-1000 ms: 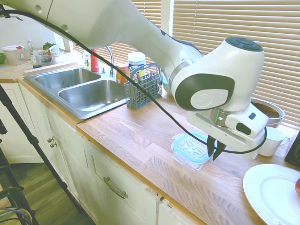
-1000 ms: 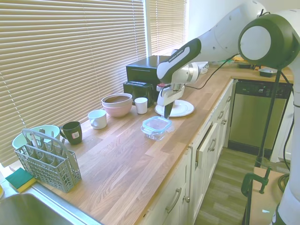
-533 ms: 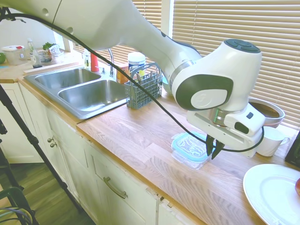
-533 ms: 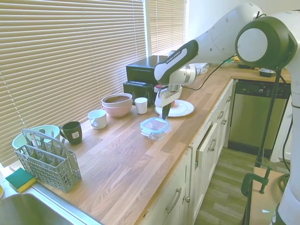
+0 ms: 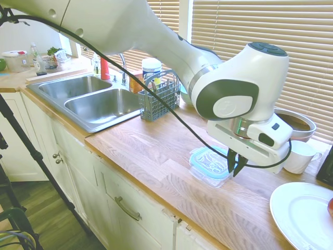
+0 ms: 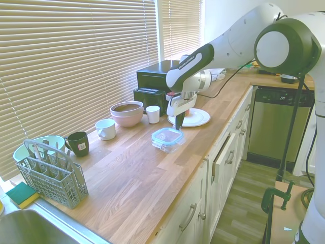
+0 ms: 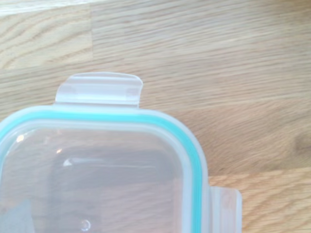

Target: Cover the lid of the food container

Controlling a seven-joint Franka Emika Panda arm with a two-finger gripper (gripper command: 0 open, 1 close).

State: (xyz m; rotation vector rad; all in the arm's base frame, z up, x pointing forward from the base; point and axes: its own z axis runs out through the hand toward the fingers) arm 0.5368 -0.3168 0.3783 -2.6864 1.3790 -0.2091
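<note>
Wooden bench (image 5: 156, 156) runs along the window wall, sink at the far left in the first exterior view, white plate (image 5: 302, 213) at the near right. White arm reaches in over the middle of the bench, tool (image 5: 235, 167) hanging just over the right edge of the lid (image 5: 210, 161) — fingers look pinched together, nothing between them.

The food container (image 6: 167, 145) stands on the bench between the arm and the front edge. Lid lies flat on top of it, teal rim lined up with the glass as far as both exterior views show. Wrist view: a corner of the lid, one snap tab (image 7: 99, 90) sticking outward, another at the side — both look flipped out, not latched, though that is a judgement from one corner only.

Step in hand: lid is placed, tool is clear of it or barely touching — cannot tell which. Task looks near done. If sealing is wanted, next move calls for a straight downward press on the lid centre or on a tab, gently, since the glass dish could slide on the smooth wood. Otherwise lift straight up without dragging the lid.

Mugs and bowls further back — well apart, not involved.
</note>
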